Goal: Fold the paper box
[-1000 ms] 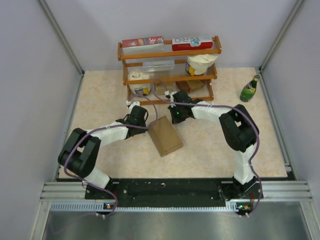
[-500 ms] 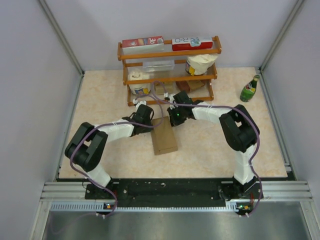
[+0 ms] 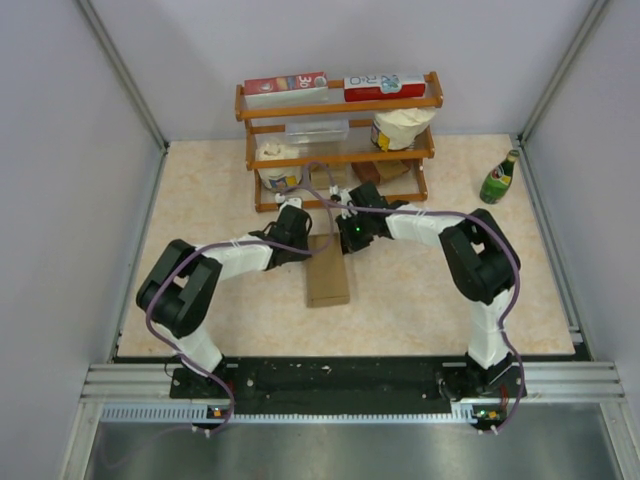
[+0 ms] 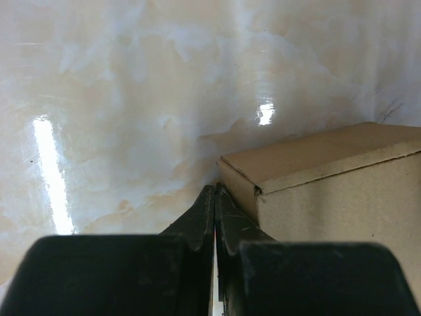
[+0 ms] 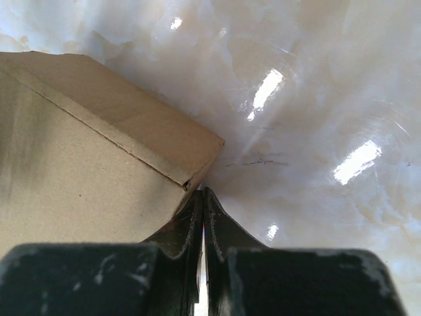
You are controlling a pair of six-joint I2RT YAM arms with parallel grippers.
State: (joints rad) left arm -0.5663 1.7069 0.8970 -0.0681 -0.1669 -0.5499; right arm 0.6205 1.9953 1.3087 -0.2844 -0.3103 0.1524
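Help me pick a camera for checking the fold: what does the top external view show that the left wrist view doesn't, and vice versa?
Only the top external view: the right arm, the wooden shelf, the green bottle and the paper box's whole outline. Only the left wrist view: the left fingers, shut, tips at the box's corner, beside a flap seam. Both: the brown box lying on the marbled table.

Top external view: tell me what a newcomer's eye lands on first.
The brown paper box lies at the centre, closed into a slim carton. The left end effector and right end effector, both shut, sit at its two far corners. Behind stands a wooden rack, and a green bottle is at far right.
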